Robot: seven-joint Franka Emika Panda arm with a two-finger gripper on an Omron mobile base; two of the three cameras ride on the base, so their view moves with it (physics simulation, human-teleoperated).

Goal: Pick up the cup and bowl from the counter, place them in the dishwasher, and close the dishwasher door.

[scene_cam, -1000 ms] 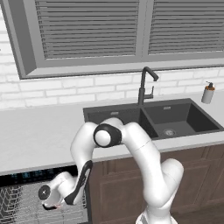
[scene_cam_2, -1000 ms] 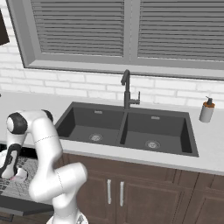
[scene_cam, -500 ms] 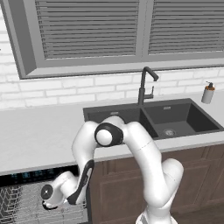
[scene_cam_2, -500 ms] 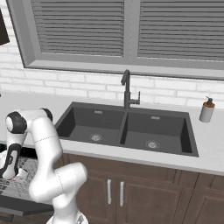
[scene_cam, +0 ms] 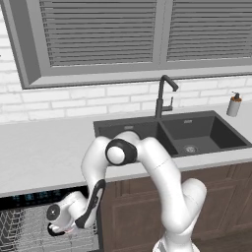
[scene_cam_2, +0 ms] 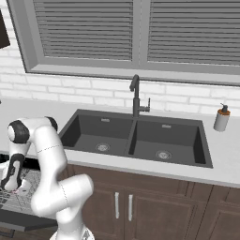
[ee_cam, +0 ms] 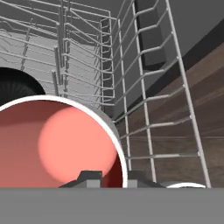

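Cup (ee_cam: 57, 144) is seen close up in the hand view, red inside and white rim facing straight at the camera, so its axis runs along the gripper's line of sight (mouth toward the hand). It sits low in the dishwasher's grey wire rack (ee_cam: 131, 87), with a black rounded shape, probably the bowl (ee_cam: 17, 89), just behind its rim. In the left base view a bit of red is glimpsed at the gripper (scene_cam: 58, 229), down over the rack (scene_cam: 29, 231) below the black control strip (scene_cam: 34, 198).

Gripper (ee_cam: 111, 177) finger tips are seen on either side of the cup's rim wall, narrowly spaced and apparently clamped on it; contact itself is cut off at the frame edge.

In the right base view the hand (scene_cam_2: 13, 180) is held low over the rack (scene_cam_2: 18, 199) at the far left, beside the counter (scene_cam_2: 220, 164) edge.

Against the earlier frames almost nothing is changed: arm pose is held, the hand is shifted only slightly at the rack, sink (scene_cam: 172, 135) and soap dispenser (scene_cam: 234, 104) are unmoved.
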